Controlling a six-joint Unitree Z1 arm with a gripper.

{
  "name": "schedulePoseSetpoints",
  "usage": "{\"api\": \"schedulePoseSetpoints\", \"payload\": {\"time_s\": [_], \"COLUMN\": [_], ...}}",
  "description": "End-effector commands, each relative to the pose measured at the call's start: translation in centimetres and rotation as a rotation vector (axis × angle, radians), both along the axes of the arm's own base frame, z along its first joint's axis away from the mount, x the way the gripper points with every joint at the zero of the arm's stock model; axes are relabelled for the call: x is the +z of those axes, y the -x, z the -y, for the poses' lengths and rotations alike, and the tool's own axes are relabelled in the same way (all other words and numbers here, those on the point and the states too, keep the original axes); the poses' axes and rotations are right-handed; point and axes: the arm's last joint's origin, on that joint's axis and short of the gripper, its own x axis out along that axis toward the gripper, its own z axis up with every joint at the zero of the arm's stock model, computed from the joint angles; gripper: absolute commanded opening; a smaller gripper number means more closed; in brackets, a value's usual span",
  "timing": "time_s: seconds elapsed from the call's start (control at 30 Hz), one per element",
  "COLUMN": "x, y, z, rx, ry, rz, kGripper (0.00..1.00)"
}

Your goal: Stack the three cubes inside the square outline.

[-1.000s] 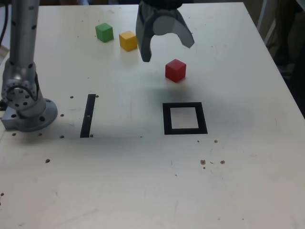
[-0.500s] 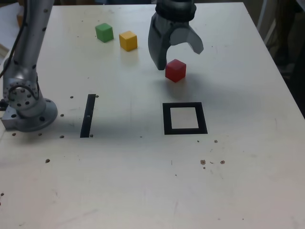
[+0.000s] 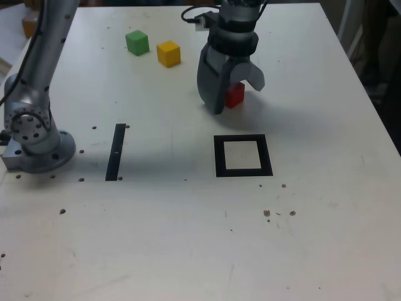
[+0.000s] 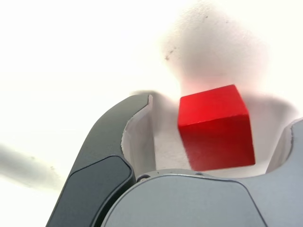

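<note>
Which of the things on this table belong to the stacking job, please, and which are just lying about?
Job: red cube between the open gripper jaws, yellow cube, green cube, square outline.
Lying about: black strip, dark specks.

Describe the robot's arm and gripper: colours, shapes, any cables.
The arm is a silver-grey metal tube rising from a round base with a joint disc ringed by small holes. The gripper has two dark grey, curved, claw-like fingers with pale inner faces. A thin black cable loops by the wrist.
</note>
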Motion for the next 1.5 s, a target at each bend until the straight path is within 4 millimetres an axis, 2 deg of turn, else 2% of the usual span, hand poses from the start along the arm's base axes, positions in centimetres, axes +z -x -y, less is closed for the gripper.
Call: {"api": "schedulePoseSetpoints", "payload": {"time_s": [0.0,0.27,0.47,0.57,0.9,1.27,1.47], "x": [0.0,0.5,0.8,0.9,0.5,0.3,1.1], "y": [-0.1,-0.1,-0.2,-0.2,-0.8,-1.0,-1.2], "z": [-0.4,-1.1,-1.3,-1.4,-1.6,-1.6,-0.8], "rx": [0.019,0.052,0.06,0.064,0.067,0.062,0.007], "ry": [-0.014,-0.031,-0.027,-0.028,-0.026,-0.02,-0.008], "rz": [0.005,-0.005,-0.017,-0.013,-0.004,0.005,0.017], "kGripper": [0.9,0.78,0.58,0.51,0.49,0.31,0.29]}}
